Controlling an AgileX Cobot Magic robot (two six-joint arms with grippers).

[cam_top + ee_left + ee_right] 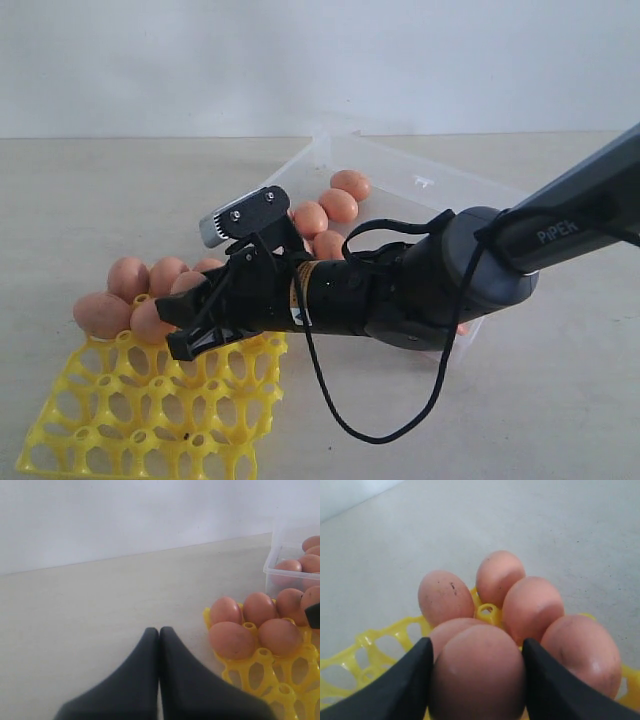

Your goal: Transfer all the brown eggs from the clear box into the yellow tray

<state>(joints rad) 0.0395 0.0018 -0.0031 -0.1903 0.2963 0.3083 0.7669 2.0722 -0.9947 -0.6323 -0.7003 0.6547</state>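
Fingers (405, 680) of right gripper (476, 645) pinched on brown egg (477, 680), over yellow tray (362, 639); other brown eggs (445, 597) seated just ahead of fingertips; left gripper (159, 632) closed, empty.

The only word that can be read is "PiPER", in pale letters on the dark link of the right arm (560, 228), which reaches in over the right edge of the surface (570, 420) in the exterior view (the letters run along the link and slant upward with it). Closer to the right pincer (185, 325), a small yellow label (298, 297) wraps round the arm's wrist. It carries dark print, but that is too small to make out. Both wrist views are without legible lettering.
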